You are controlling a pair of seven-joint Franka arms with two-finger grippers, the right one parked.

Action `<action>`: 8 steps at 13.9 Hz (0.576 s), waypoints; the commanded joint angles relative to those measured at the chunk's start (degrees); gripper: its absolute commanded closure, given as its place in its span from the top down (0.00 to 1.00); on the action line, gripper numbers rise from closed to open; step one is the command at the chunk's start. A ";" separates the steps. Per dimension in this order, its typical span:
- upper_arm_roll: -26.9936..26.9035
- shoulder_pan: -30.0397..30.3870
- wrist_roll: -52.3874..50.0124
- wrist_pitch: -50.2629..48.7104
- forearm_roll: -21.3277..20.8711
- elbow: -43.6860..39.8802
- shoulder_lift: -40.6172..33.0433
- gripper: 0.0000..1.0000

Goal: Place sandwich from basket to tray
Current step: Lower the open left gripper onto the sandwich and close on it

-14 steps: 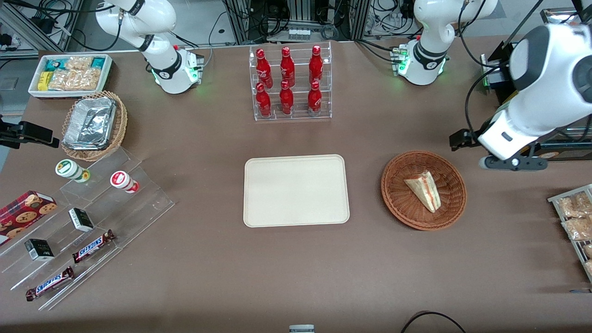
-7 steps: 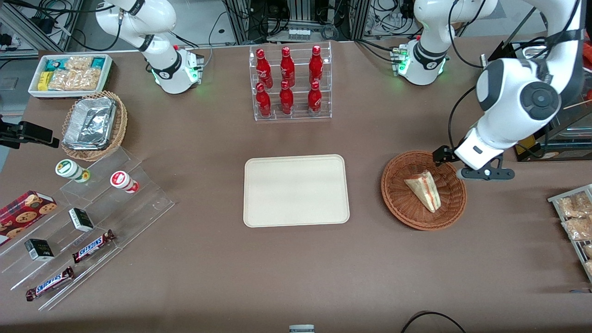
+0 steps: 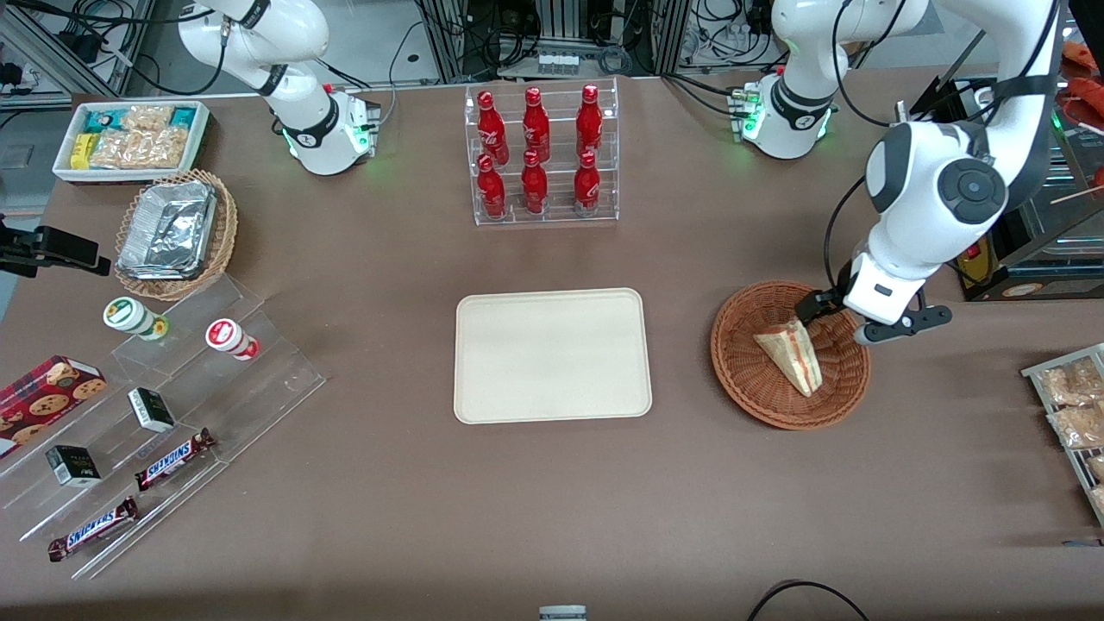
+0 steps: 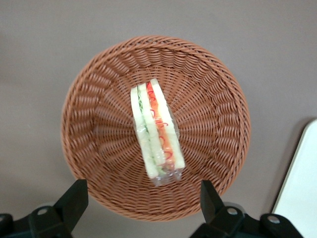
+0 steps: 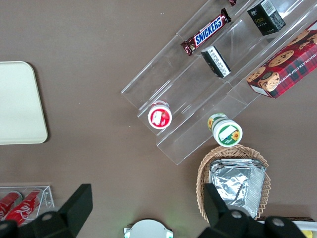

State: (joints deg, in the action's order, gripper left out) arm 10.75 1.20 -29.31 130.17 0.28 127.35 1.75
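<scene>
The sandwich (image 3: pixel 791 352) (image 4: pixel 155 130), a clear-wrapped wedge with red and green filling, lies in the middle of the reddish-brown wicker basket (image 3: pixel 750 379) (image 4: pixel 94 114). My gripper (image 3: pixel 841 321) (image 4: pixel 143 198) hangs above the basket's rim at the edge farther from the front camera, open, with nothing between its fingers (image 4: pixel 74 198). The cream tray (image 3: pixel 552 355) (image 4: pixel 299 183) lies flat beside the basket, toward the parked arm's end of the table.
A clear rack of red bottles (image 3: pixel 542 155) stands farther from the front camera than the tray. A tan basket with foil trays (image 3: pixel 175 233), a white snack bin (image 3: pixel 131 138) and stepped acrylic shelves (image 3: pixel 164 414) are toward the parked arm's end. Packets on a rack (image 3: pixel 1074 405) lie toward the working arm's end.
My arm has swung in from the working arm's end of the table, and the gripper now hangs over the basket's rim by the sandwich. The sandwich has not moved.
</scene>
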 commanded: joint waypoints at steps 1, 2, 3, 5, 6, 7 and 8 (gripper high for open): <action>0.06 -1.11 -11.26 3.41 0.07 0.35 2.55 1.00; 0.06 -1.20 -15.21 4.73 0.07 0.44 3.26 1.00; 0.06 -1.90 -18.04 5.43 -0.02 0.44 3.78 1.00; 0.06 -2.08 -19.73 6.67 -0.37 0.44 4.75 1.00; -0.03 -2.08 -20.08 6.76 -0.37 0.35 5.45 1.00; -0.03 -2.08 -20.78 6.93 -0.37 0.27 6.16 1.00; -0.03 -2.08 -20.97 7.28 -0.63 0.18 7.12 1.00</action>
State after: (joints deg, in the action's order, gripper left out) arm 10.83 -0.57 -48.23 136.00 0.27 127.53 7.56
